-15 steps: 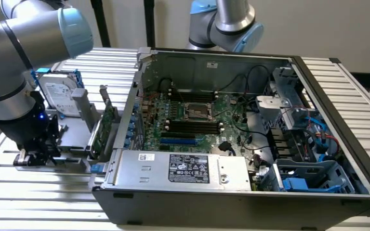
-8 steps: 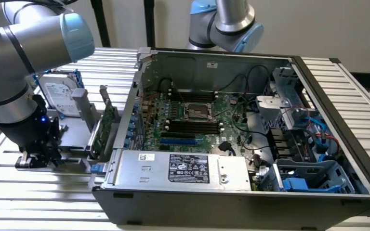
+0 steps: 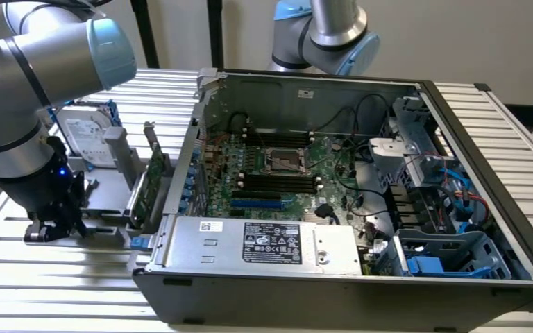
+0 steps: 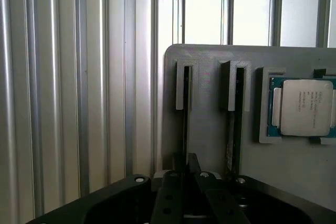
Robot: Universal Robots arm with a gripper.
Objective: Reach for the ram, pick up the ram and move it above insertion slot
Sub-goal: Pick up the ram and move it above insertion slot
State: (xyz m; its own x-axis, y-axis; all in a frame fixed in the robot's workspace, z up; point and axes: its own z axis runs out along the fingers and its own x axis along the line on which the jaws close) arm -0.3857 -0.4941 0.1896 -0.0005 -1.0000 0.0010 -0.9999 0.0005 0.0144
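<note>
The gripper (image 4: 187, 162) is reaching down at the near edge of the wrist view. Its two dark fingers (image 4: 170, 192) are pinching together on the thin top edge of the ram (image 4: 185, 114). The ram is standing on edge in a narrow groove of a grey holder (image 4: 210, 129), which is keeping it upright so the fingers can be pressing on its flat faces. Just beside it, a second stick (image 4: 237, 124) is sitting in a matching groove. Further along, a processor chip (image 4: 307, 107) is lying flat in its own pocket. The holder is resting on a slatted metal table (image 4: 79, 77). In the exterior view, the gripper is working at that view's left, well apart from the open computer case (image 3: 341, 298), where the motherboard's black slots (image 3: 276, 184) are lying face up.
</note>
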